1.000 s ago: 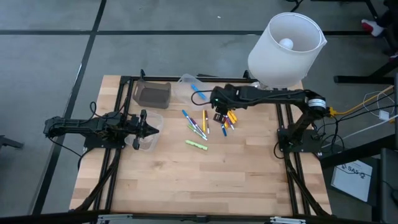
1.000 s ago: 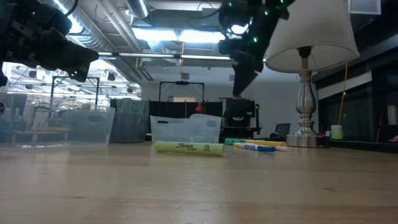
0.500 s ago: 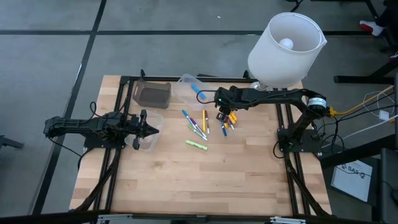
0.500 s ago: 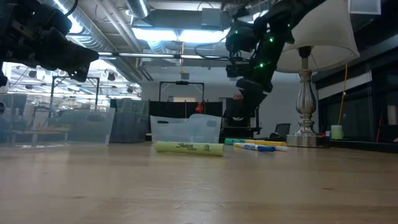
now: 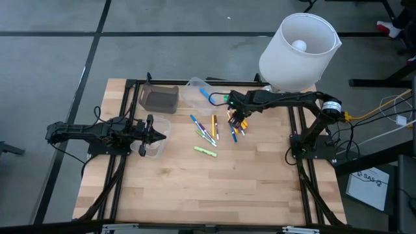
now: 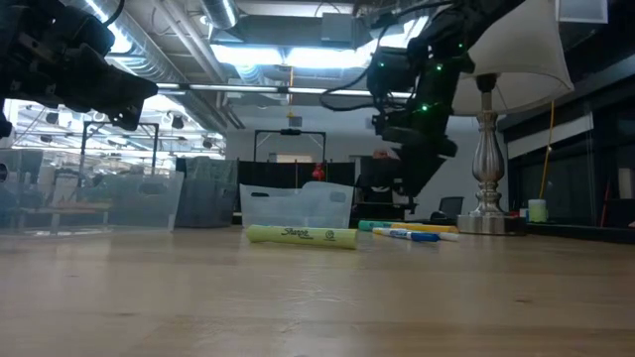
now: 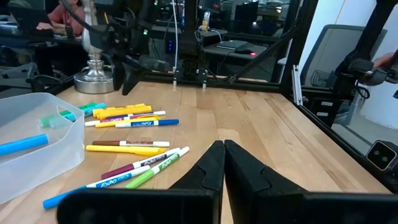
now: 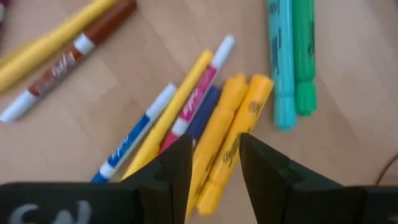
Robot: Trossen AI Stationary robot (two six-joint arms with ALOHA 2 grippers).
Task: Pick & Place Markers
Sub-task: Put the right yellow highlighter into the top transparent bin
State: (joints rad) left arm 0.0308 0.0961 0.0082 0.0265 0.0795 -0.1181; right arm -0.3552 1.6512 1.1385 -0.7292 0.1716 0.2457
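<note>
Several markers (image 5: 214,130) lie loose on the wooden table, among them a green highlighter (image 5: 205,151) (image 6: 303,235) nearer the front. My right gripper (image 5: 235,119) (image 8: 214,152) hangs open just above two orange markers (image 8: 233,140) (image 5: 242,121) at the cluster's right end, one finger to each side, touching nothing. A blue marker (image 5: 206,95) lies in a clear container (image 5: 194,88). My left gripper (image 5: 159,134) (image 7: 222,155) waits shut over a clear cup (image 5: 153,144) at the table's left.
A dark tray (image 5: 159,99) stands left of the clear container, near the far edge. A lamp with a white shade (image 5: 299,52) and metal base (image 6: 486,213) stands at the far right corner, close behind my right arm. People sit in the room beyond the table.
My right gripper has moved down and slightly toward the table's right edge, coming low over the orange markers. My left arm has kept still.
</note>
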